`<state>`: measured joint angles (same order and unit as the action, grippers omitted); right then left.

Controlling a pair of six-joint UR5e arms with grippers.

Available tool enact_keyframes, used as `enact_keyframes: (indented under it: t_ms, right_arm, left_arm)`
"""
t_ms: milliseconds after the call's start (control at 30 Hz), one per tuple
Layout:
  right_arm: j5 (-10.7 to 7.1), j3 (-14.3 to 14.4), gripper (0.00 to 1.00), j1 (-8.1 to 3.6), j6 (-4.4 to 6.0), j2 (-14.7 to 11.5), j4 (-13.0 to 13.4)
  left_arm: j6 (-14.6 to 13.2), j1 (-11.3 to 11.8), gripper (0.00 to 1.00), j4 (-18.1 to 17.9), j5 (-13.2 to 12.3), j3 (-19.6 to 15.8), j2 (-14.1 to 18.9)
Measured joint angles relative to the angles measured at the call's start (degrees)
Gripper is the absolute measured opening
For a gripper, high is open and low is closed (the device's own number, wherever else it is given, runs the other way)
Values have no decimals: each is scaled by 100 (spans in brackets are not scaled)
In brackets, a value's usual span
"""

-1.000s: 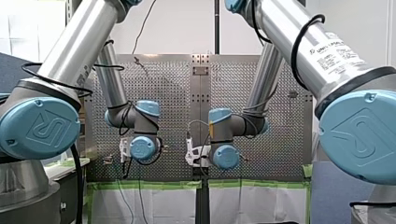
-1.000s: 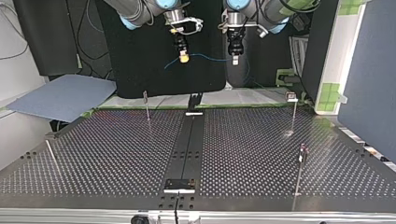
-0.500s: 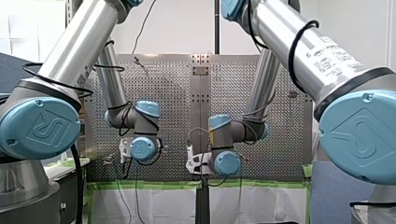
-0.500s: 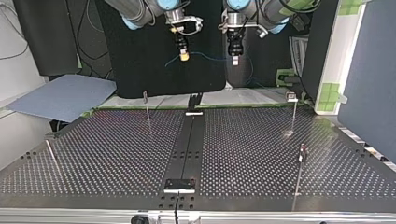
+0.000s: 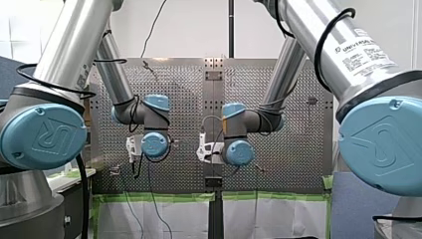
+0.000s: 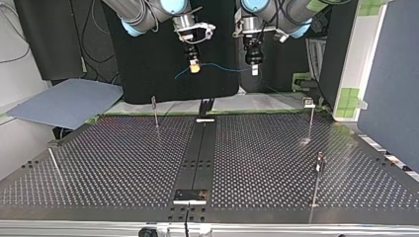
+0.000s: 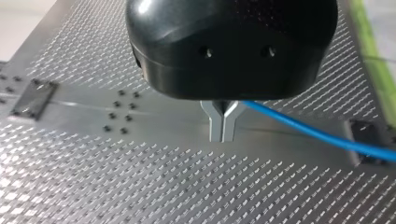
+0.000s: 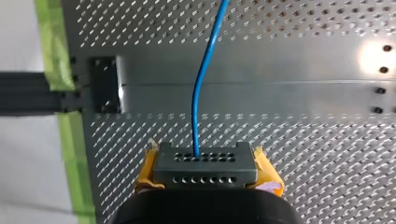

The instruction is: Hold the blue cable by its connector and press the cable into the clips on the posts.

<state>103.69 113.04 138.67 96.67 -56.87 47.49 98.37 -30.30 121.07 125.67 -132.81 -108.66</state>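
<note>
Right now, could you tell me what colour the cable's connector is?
The connector is dark grey, clearest in the right wrist view.

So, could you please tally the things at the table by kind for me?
Grippers: 2
Cable: 1
Connector: 1
Posts: 4
Total: 8
</note>
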Motion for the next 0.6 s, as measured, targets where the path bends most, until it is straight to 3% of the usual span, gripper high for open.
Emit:
enact_keyframes:
  t_ms: [100,167,267,467,600]
  right_arm:
    - [-148,-110,0,-23,145,-150,-149]
    - [-234,-188,0,-22,187,-237,-235]
    - [-320,-331,0,-3,139,-385,-384]
    - [-348,-589,0,40,-56,-659,-657]
    - [-379,-698,0,44,-52,-852,-851]
  left_arm:
    - [83,47,0,161,156,91,160]
    - [160,73,0,265,251,156,267]
    - [256,98,0,415,347,205,416]
    - [462,149,0,685,442,228,684]
    - [521,188,0,872,450,229,871]
